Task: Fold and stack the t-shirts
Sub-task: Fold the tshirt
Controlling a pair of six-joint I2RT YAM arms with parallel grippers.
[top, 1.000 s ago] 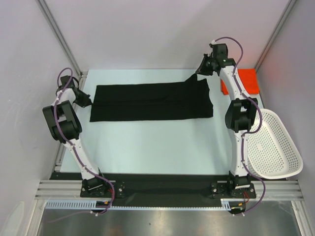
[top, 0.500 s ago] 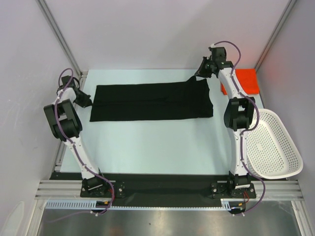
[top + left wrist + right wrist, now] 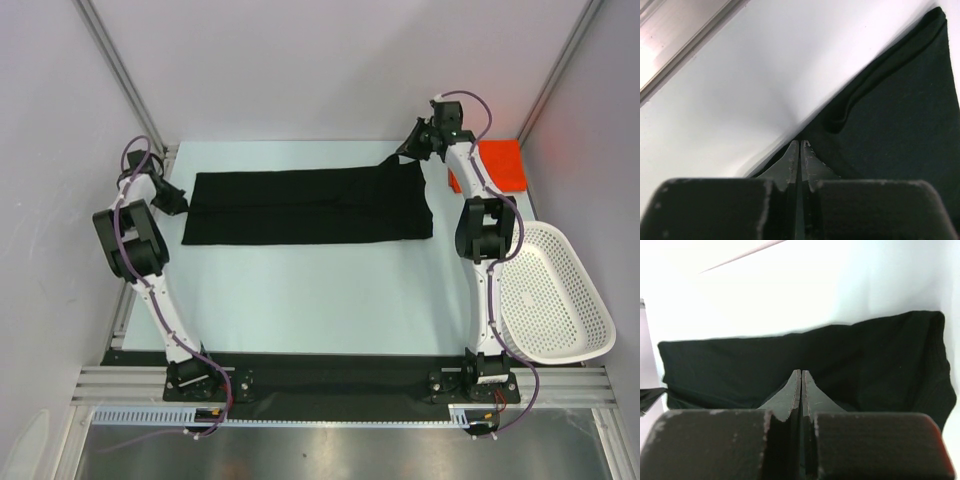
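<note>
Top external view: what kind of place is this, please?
Likely a robot lab cell, not a home: two arms bolted to a metal rail, bare framed walls, a black t-shirt spread on the pale table.

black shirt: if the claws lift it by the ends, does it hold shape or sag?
It probably sags: the black t-shirt lies flat in soft folds, and its corner at the right claw stands up in a limp peak. It is likely light, since one small pinch raises that corner. The layers may slide apart, because the rolled edge in the left wrist view looks loose.
</note>
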